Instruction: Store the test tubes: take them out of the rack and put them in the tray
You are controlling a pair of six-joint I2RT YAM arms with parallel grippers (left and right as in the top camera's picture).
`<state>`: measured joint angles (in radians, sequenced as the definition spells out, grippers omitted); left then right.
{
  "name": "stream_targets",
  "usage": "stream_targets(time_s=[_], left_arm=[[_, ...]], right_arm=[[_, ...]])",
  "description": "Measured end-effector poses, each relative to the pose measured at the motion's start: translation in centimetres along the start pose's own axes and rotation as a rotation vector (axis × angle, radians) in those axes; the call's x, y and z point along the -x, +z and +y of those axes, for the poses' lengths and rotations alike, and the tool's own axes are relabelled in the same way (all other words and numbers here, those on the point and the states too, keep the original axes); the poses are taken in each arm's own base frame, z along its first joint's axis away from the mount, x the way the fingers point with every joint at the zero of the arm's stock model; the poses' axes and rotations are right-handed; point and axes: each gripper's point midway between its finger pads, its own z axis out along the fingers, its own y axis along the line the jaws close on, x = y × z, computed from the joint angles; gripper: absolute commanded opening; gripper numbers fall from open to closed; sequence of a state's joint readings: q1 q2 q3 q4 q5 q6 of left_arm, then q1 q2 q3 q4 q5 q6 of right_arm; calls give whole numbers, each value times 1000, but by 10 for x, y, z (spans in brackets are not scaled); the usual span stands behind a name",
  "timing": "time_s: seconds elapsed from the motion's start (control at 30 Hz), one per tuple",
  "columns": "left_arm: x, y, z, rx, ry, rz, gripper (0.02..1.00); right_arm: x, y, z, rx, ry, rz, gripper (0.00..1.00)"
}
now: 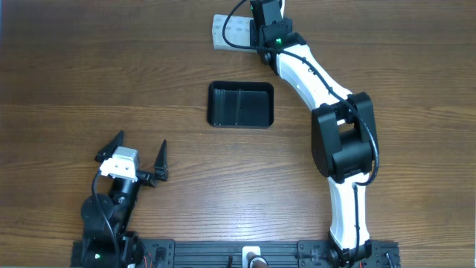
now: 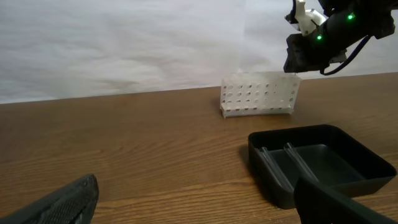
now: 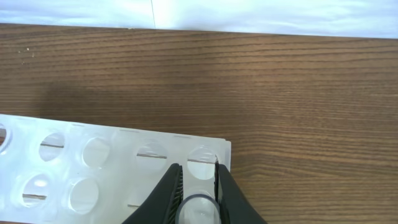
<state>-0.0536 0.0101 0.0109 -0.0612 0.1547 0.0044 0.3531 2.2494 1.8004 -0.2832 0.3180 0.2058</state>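
The clear plastic test tube rack [image 1: 229,31] stands at the far side of the table, its round holes seen from above in the right wrist view [image 3: 93,168]. My right gripper [image 3: 198,186] hangs right over the rack's end hole, shut on the rim of a clear test tube [image 3: 198,210]. From the left wrist it shows as a dark head [image 2: 298,56] above the rack [image 2: 260,94]. The black tray [image 1: 240,104] sits mid-table with two tubes [image 2: 280,165] lying in it. My left gripper [image 1: 141,143] rests open near the front left, holding nothing.
Bare wooden tabletop surrounds the tray and rack. A white wall [image 2: 124,43] runs behind the table's far edge. The right arm [image 1: 327,97] stretches diagonally past the tray's right side.
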Motion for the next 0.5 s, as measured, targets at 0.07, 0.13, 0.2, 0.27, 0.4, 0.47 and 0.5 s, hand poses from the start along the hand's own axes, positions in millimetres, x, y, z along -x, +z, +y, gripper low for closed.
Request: stream_targets(time_s=[0.07,0.13,0.2,0.27,0.4,0.47,0.5], left_arm=[[0,0,0,0,0,0,1000],[0,0,0,0,0,0,998],[0,0,0,0,0,0,1000],[0,0,0,0,0,0,1000],[0,0,0,0,0,0,1000],[0,0,0,0,0,0,1000],[0,0,0,0,0,0,1000]], right_arm=[[0,0,0,0,1,-1,117],[0,0,0,1,0,-1,117],[2,-1,0,1,2,-4,117],[5,-5,0,3,4,-11,119],[37,-35,-3,18,25,-77,119],[67,-67,-6,34,46,-144,119],[84,-87,-8,43,60,-186,117]])
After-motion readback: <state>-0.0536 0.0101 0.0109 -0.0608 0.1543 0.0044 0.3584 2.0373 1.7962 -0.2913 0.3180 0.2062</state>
